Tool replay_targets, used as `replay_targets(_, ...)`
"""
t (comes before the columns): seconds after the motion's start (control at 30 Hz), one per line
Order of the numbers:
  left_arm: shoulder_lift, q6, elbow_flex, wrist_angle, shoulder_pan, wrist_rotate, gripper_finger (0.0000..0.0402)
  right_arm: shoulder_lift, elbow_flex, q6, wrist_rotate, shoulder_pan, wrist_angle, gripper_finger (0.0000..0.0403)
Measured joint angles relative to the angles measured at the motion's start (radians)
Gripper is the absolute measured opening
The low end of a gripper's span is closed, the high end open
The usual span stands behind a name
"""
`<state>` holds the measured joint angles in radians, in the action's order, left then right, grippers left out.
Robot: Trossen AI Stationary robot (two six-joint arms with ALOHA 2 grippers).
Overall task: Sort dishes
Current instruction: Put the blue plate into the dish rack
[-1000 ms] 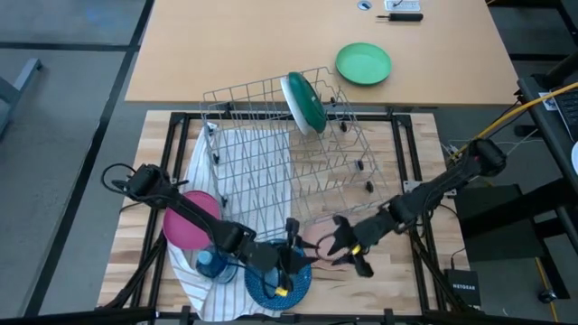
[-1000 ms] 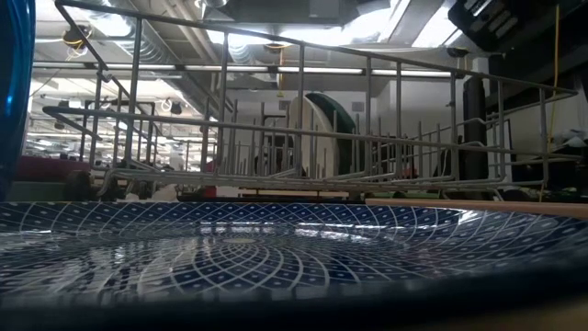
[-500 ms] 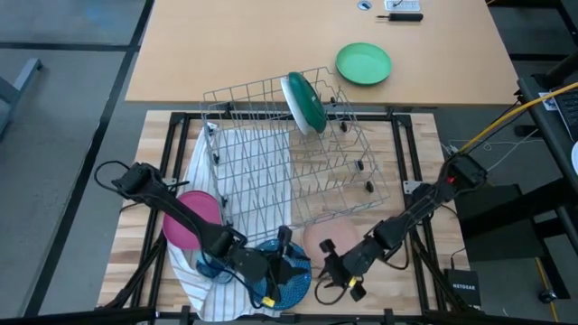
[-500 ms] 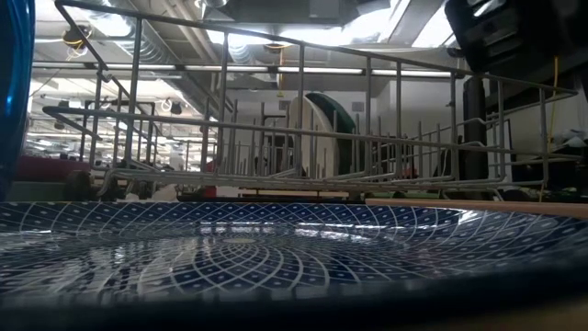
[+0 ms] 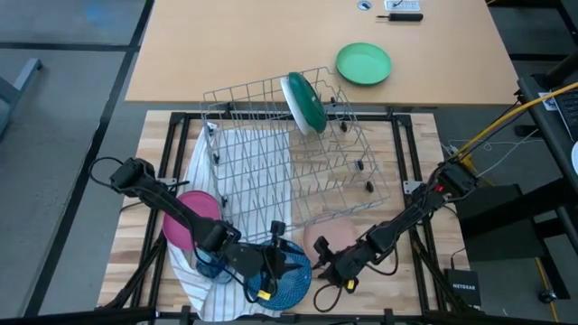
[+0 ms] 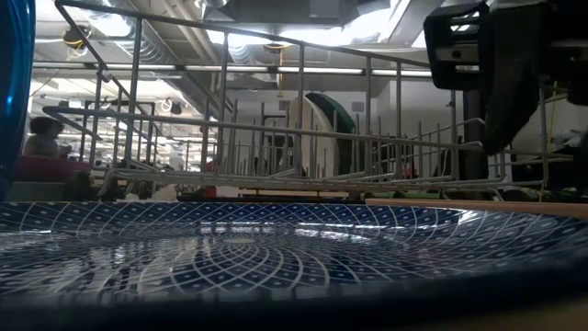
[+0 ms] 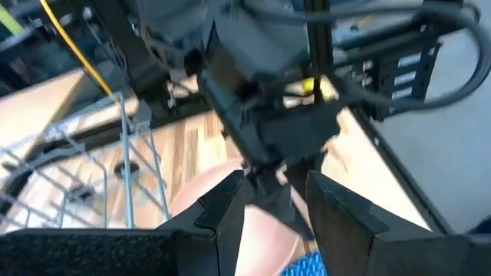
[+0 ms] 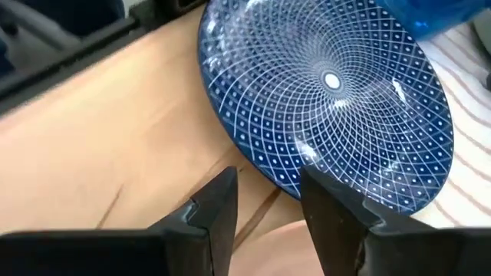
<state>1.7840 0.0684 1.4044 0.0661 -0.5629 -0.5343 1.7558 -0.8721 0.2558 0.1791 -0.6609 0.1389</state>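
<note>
Blue plate (image 5: 287, 277): flat, just in front of the rack (image 5: 271, 162)
Pink plate (image 5: 332, 239): beside it
Right gripper (image 5: 327, 269): between them, fingers spread
Left gripper (image 5: 275, 262): over blue plate, seemingly spread
Risk: grippers colliding, so close together

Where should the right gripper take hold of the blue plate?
By its rim on the bare-wood side. The blue plate lies flat, so only the edge offers a pinch, and that rim faces the open right gripper, while its far side sits beside the blue container.
</note>
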Motion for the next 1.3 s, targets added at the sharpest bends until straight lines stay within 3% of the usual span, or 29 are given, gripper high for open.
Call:
replay_targets(0.57, 0.002, -0.017, 0.000, 0.058, 0.002, 0.000, 0.0131, 0.012, 0.000, 0.333, 0.035, 0.000, 0.047, 0.0145)
replay_targets(0.83, 0.002, -0.016, 0.000, 0.059, 0.002, 0.000, 0.0131, 0.122, -0.088, 0.347, 0.014, -0.001, 0.036, 0.0145)
replay_targets(1.03, 0.002, -0.016, 0.000, 0.061, 0.002, 0.000, 0.0131, 0.198, -0.186, 0.355, 0.171, 0.000, -0.015, 0.0145)
replay_targets(1.3, 0.002, -0.017, 0.000, 0.086, 0.001, 0.000, 0.0131, 0.247, -0.207, 0.356, 0.197, 0.000, -0.059, 0.0145)
